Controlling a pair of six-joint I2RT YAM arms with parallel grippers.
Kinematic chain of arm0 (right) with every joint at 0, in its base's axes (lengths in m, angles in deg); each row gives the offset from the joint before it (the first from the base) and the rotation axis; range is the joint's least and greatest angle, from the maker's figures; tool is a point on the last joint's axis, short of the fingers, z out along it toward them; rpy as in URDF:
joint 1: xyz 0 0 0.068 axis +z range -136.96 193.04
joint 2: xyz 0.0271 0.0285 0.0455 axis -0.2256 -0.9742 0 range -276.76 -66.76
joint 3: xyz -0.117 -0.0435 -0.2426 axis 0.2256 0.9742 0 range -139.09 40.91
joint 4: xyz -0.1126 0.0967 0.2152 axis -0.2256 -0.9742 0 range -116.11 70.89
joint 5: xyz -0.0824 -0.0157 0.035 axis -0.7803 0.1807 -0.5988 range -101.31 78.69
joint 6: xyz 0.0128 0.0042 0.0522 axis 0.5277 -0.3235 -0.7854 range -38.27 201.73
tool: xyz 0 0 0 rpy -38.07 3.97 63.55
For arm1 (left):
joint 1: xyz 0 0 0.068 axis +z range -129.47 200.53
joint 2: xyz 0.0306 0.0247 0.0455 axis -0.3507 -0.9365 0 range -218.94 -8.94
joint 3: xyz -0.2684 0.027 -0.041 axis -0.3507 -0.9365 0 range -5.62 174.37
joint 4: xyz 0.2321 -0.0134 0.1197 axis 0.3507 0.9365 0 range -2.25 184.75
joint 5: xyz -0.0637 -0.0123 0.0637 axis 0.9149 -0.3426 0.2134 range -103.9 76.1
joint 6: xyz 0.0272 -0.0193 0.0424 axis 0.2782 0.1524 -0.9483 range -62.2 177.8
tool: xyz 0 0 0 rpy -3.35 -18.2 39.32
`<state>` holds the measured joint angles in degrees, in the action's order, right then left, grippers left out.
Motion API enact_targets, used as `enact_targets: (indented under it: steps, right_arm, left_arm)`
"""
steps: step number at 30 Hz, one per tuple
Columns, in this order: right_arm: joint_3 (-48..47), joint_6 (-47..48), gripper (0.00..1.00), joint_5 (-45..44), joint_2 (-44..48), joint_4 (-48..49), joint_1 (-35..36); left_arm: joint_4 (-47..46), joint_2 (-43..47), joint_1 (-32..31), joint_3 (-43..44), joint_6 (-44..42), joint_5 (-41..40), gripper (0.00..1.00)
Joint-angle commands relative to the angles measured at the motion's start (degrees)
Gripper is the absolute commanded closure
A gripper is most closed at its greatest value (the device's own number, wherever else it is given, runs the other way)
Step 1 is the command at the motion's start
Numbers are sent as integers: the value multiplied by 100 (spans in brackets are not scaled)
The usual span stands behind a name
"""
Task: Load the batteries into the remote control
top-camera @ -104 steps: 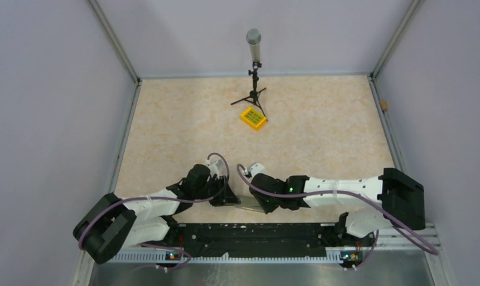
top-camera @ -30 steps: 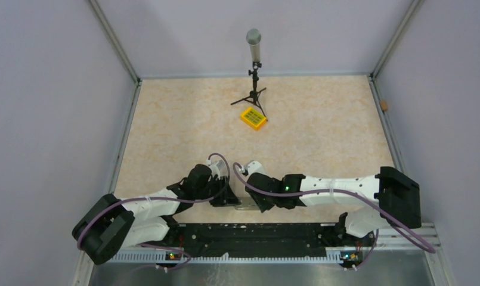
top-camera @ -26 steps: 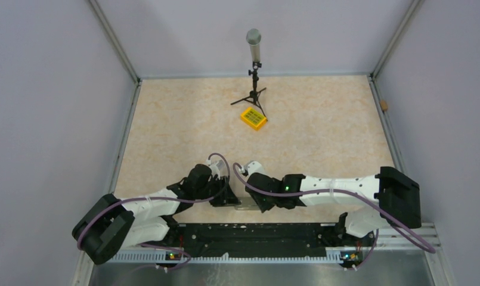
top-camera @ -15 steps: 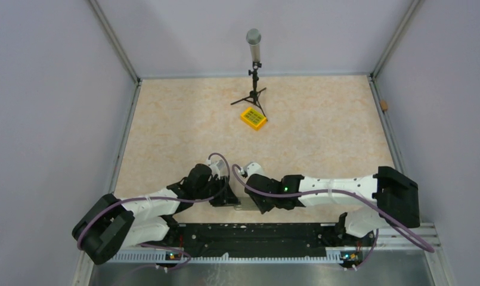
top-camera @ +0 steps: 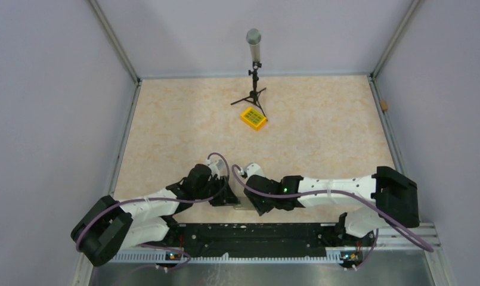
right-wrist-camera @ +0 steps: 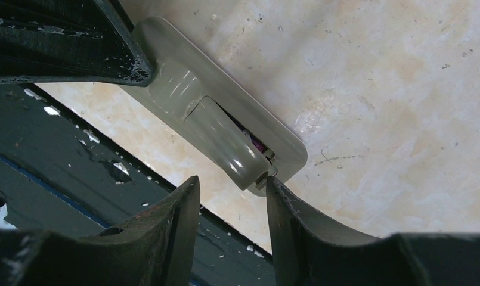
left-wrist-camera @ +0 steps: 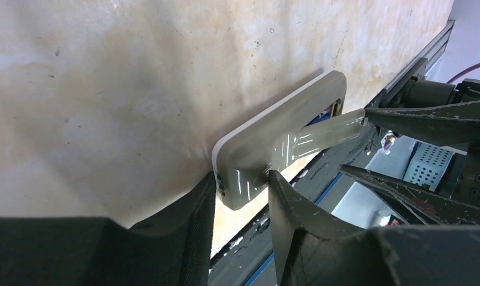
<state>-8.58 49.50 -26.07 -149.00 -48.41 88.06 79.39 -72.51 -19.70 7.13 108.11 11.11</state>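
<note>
Top external: we are logging the remote control point(top-camera: 243, 205) lying at the near edge of the table point(top-camera: 315, 131). Its long axis is running left to right between the left gripper point(top-camera: 223, 199) and the right gripper point(top-camera: 253, 200).

Left wrist: the left fingers are pinching one end of the remote. The battery cover point(left-wrist-camera: 327, 132) is tilting up at the other end.

Right wrist: the right fingers are standing spread astride the cover's tip, one touching it, so we are judging this arm better placed to pull the cover.

Batteries: we are making out none for certain.

Room: the black rail point(top-camera: 255, 233) is crowding the near side.
</note>
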Motion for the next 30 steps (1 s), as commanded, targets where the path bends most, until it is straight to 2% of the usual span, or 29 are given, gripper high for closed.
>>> enact_targets:
  steps: [1,30]
  right_arm:
    - [-108,-176,56,-11,-53,253,126]
    - [-262,-127,54,-290,-10,-48,123]
  left_arm:
    - [-136,143,-29,119,-97,-32,61]
    - [-85,206,-29,123,-117,-51,61]
